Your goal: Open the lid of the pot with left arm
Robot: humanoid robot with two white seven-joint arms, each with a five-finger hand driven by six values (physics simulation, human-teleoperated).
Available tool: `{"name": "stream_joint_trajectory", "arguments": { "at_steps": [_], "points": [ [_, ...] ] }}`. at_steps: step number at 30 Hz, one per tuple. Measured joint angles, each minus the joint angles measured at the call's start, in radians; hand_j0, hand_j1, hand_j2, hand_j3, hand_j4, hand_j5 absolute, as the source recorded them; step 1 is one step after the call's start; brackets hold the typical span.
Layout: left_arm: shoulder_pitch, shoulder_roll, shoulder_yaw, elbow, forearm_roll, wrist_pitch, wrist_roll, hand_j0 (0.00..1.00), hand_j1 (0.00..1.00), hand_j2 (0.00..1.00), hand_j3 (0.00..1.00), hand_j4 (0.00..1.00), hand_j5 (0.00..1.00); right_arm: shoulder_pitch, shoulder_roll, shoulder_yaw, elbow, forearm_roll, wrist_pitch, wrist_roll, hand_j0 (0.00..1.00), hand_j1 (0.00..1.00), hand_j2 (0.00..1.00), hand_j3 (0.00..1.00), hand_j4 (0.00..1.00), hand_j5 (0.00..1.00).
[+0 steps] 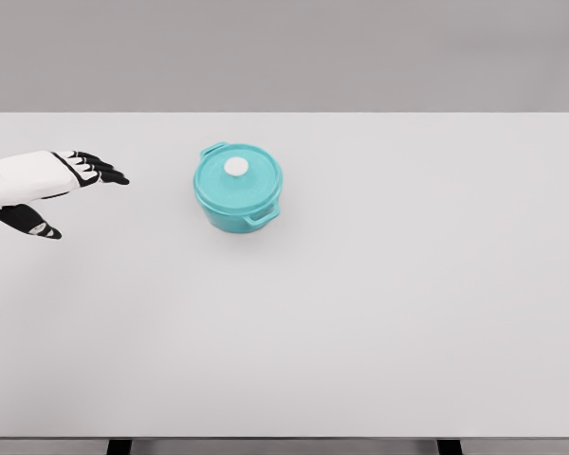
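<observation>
- Head view had your left hand [62, 185] coming in from the left edge, fingers spread loose and pointing right toward the pot, thumb dropped below the palm, holding nothing at all.
- The forearm lay nearly level, angled slightly up toward the fingertips, with the palm side seemingly turned toward the pot.
- Outward from there: a stretch of bare white table [379, 313], then the teal pot [238, 189] sat left of centre, well apart from your fingers.
- Its lid [238, 175] was on and seated flat, the small white knob [236, 167] dead centre on top, side handles at the upper left and lower right.
- The risk, as I judged it: a low sideways approach at that height could have shoved the pot wall and slid the pot instead of reaching the knob.
- That knob was small; a wide pinch might have slipped off it or tilted the lid.
- Your right arm was nowhere in the shot.
</observation>
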State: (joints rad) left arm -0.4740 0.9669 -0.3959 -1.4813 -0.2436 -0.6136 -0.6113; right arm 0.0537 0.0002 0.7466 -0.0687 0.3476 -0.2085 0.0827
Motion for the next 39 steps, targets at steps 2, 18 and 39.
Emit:
{"name": "stream_joint_trajectory", "arguments": {
  "at_steps": [2, 18, 39],
  "points": [
    [0.000, 0.000, 0.000, 0.000, 0.000, 0.000, 0.000, 1.00, 1.00, 1.00, 1.00, 1.00, 1.00, 0.000, 0.000, 0.000, 0.000, 0.000, 0.000, 0.000, 1.00, 1.00, 1.00, 1.00, 1.00, 1.00],
    [-0.381, -0.006, -0.191, -0.024, -0.017, 0.000, 0.000, 1.00, 1.00, 1.00, 1.00, 1.00, 1.00, 0.005, 0.000, 0.001, 0.000, 0.001, -0.002, 0.000, 1.00, 1.00, 1.00, 1.00, 1.00, 1.00],
    [-0.650, -0.324, -0.642, 0.186, -0.052, 0.000, 0.000, 1.00, 1.00, 1.00, 1.00, 1.00, 1.00, 0.005, 0.000, 0.001, 0.000, 0.001, -0.002, 0.000, 1.00, 1.00, 1.00, 1.00, 1.00, 1.00]
  ]
}}
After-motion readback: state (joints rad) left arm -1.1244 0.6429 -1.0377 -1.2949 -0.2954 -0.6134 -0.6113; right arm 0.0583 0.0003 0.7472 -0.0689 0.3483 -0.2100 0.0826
